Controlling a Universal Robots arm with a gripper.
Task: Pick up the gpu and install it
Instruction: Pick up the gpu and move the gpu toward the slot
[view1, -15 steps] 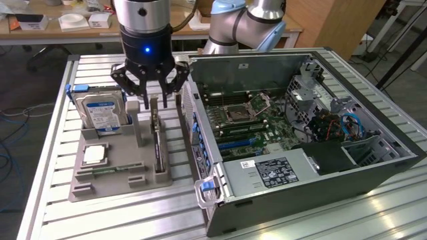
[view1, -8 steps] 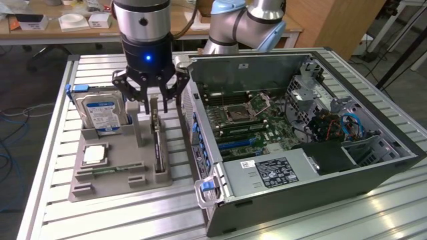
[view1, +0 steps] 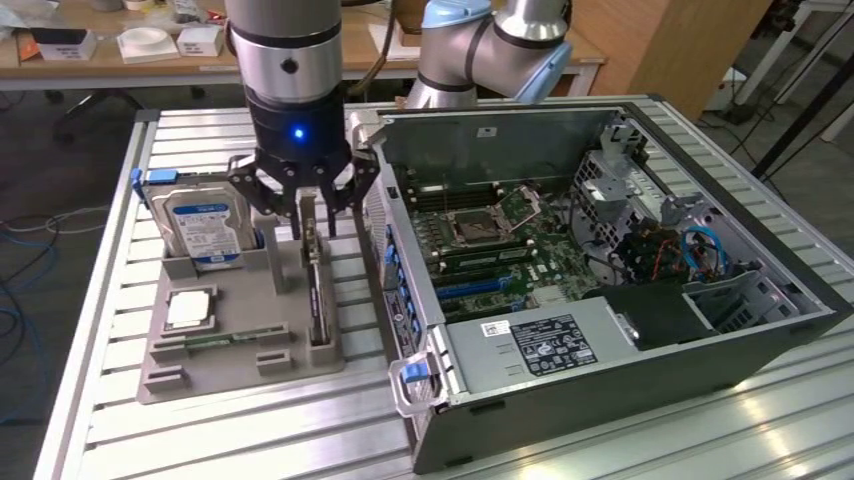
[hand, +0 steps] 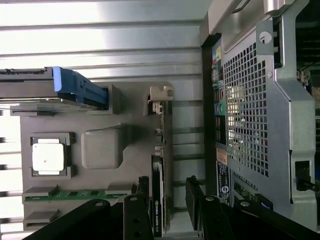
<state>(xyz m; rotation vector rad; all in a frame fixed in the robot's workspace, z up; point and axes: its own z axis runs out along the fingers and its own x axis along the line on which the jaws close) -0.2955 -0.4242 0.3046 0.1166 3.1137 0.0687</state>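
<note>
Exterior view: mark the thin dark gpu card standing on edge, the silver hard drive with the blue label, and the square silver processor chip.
thin dark gpu card (view1: 318, 295), exterior view, upper edge.
silver hard drive with blue label (view1: 207, 230), exterior view, the label.
square silver processor chip (view1: 191, 308), exterior view, top face.

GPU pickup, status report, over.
Open gripper astride the gpu. It stands upright in the tray slot, not lifted. Beside it the hard drive, clear of the gripper.

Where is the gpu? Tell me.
Exterior view: the gpu stands on edge in the grey holder, between the hard drive and the computer case, beneath the open gripper.
</note>
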